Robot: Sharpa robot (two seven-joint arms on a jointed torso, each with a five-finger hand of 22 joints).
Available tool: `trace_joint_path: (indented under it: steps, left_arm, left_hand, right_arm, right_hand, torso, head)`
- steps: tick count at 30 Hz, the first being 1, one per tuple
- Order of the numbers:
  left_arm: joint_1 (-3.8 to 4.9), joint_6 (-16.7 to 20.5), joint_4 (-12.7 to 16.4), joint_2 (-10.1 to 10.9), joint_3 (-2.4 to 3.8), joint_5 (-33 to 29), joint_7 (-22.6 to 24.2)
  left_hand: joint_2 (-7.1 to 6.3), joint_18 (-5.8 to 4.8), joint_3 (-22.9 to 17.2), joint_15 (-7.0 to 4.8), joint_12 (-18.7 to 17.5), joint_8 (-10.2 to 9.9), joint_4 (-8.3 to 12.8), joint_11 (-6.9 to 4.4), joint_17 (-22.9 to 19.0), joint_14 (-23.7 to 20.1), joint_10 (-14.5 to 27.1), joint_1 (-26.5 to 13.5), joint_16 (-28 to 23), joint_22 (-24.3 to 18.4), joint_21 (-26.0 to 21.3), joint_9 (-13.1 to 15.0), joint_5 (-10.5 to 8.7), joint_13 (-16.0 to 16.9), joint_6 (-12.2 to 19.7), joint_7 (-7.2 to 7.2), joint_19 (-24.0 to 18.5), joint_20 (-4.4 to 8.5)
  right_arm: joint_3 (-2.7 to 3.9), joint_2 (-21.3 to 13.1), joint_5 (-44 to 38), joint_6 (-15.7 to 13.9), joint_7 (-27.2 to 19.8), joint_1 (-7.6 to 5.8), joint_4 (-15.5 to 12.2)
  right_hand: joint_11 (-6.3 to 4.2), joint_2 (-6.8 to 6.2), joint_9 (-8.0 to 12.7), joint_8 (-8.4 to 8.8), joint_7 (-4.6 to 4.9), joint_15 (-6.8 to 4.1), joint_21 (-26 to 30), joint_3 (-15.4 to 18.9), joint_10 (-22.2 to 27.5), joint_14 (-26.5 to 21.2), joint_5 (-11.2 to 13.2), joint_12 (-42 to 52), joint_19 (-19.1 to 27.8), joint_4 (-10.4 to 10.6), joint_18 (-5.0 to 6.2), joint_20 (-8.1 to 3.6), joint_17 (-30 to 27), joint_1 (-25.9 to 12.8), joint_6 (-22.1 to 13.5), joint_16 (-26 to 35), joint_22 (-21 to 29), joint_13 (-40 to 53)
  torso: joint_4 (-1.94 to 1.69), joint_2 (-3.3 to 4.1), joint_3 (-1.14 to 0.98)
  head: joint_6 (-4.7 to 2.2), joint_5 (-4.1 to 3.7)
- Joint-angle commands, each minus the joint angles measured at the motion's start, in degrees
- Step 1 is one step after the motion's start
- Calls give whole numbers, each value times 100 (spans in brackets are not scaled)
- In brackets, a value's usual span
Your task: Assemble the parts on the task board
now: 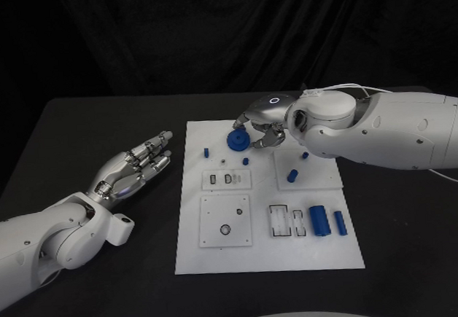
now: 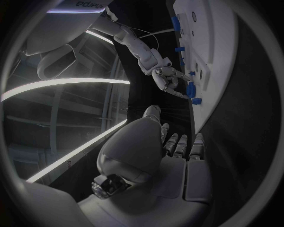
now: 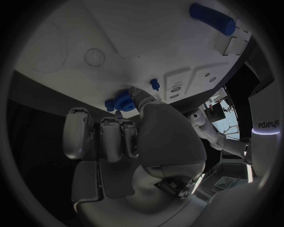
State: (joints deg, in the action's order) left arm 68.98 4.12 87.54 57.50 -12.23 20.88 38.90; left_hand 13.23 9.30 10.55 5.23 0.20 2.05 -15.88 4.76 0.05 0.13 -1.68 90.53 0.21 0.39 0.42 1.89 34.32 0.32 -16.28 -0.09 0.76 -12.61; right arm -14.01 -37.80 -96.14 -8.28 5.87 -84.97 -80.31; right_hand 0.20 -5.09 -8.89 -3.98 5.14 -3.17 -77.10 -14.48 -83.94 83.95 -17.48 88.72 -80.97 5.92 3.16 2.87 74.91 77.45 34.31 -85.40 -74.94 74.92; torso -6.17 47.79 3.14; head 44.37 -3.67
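While the right hand (image 1: pixel 260 127) hangs over the far end of the task board (image 1: pixel 268 262), its fingers are at a round blue part (image 1: pixel 237 141) that sits on the white plate. That same blue part (image 3: pixel 120 100) sits at the fingertips in the right wrist view. Near it on the task board stand a small blue peg (image 1: pixel 207 152) and another small peg (image 1: pixel 245 160). Toward the near end of the task board lie a fat blue cylinder (image 1: pixel 319 221) and a thin blue bar (image 1: pixel 340 222), side by side. The left hand (image 1: pixel 134 167) hovers beside the task board above the black table (image 1: pixel 80 140), its fingers out straight and a bit apart, holding nothing.
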Motion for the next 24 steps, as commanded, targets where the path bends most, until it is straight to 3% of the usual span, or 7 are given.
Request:
trace_joint_path:
  steps: [1,4,11,17,24]
  left_arm:
    - [4,-70,6,-10,4,5,748]
    - [4,-70,4,-9,4,5,747]
    - [3,-71,-1,-7,4,5,744]
    - [2,-70,-9,-10,4,5,739]
    - [1,-65,-12,-2,4,5,739]
  left_hand:
    - [-17,106,-37,35,20,-10,-5,47,-5,-13,10,8,-21,8,19,8,-31,9,0,54,-1,-35]
    - [-16,106,-38,35,20,-9,-6,46,-5,-13,8,8,-21,10,21,9,-29,9,-3,60,1,-37]
    - [-16,106,-39,35,20,-9,-6,46,-5,-13,10,7,-21,10,21,9,-29,9,-2,64,1,-37]
    - [-14,106,-42,35,19,-10,-8,46,-5,-13,12,6,-21,10,21,8,-28,9,1,69,1,-38]
    - [-11,107,-45,35,19,-11,-10,47,-5,-13,14,4,-21,10,21,7,-28,8,9,73,2,-39]
  right_arm:
    - [2,-40,-36,84,129,21,-27]
    - [2,-86,-36,77,128,28,-49]
    - [1,-186,-36,29,131,42,-77]
    - [1,-284,-36,-152,99,48,-117]
    - [1,-496,-36,-612,18,49,-248]
  right_hand:
    - [-22,35,-55,-55,7,-32,39,22,-403,400,14,-17,11,-26,70,5,957,-39,296,24,-483,1330]
    - [-15,61,-138,-154,17,-26,49,22,-413,406,11,-10,2,-26,70,10,969,-50,799,18,-489,1339]
    - [-4,90,-190,-261,31,-18,61,17,-419,409,9,-7,-13,-6,68,18,975,-86,1208,21,-504,1345]
    - [-6,95,-193,-264,23,-18,65,10,-410,406,6,-13,-12,-9,69,18,965,-79,1238,31,-503,1337]
    - [-33,126,-181,-221,-12,-37,136,-44,-351,381,7,-57,23,-31,87,8,906,-22,1287,92,-467,1287]
  torso:
    - [-2,-2,5]
    - [0,-1,4]
    - [7,-4,1]
    - [3,0,-2]
    - [2,0,-1]
  head:
    - [0,0]
    - [3,6]
    - [17,14]
    - [11,23]
    - [14,38]
